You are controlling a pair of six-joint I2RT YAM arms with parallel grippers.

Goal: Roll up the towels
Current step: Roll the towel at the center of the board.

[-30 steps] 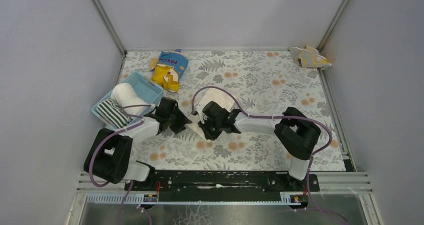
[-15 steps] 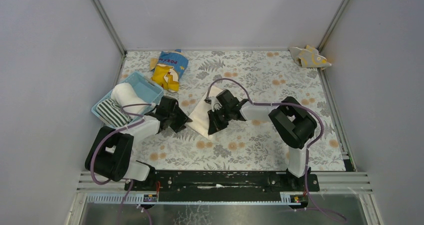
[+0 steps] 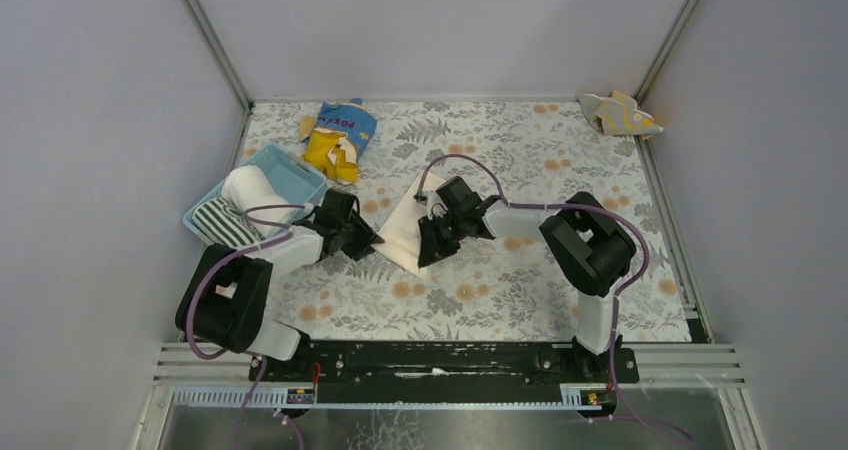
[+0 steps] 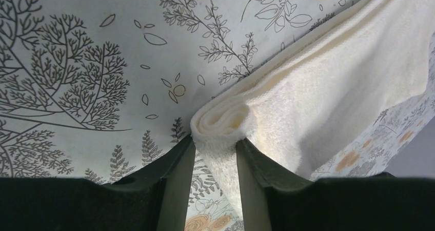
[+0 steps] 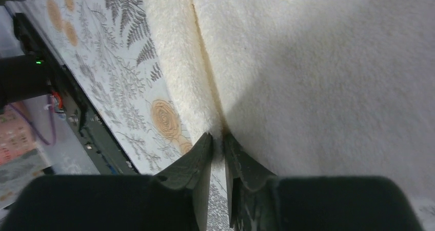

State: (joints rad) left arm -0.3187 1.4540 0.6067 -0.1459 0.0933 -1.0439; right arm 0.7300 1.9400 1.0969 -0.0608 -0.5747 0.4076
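Note:
A cream-white towel [image 3: 404, 225] lies mid-table, its near edge partly rolled. My left gripper [image 3: 372, 241] is shut on the rolled end of it [image 4: 225, 120] at the left. My right gripper [image 3: 425, 253] is shut on the towel's folded edge [image 5: 205, 102] at the right. A rolled white towel [image 3: 250, 187] and a black-and-white striped towel [image 3: 225, 225] lie in the light blue basket [image 3: 290, 173]. A beige towel with yellow marks [image 3: 618, 114] lies crumpled at the far right corner.
A blue-and-yellow snack bag [image 3: 337, 138] lies at the back, left of centre. The basket stands at the left, close to my left arm. Grey walls close the table on three sides. A black rail [image 3: 440, 360] runs along the near edge.
My right gripper has moved slightly back, pulling the towel's edge with it. My left gripper has shifted slightly and stays on the rolled end.

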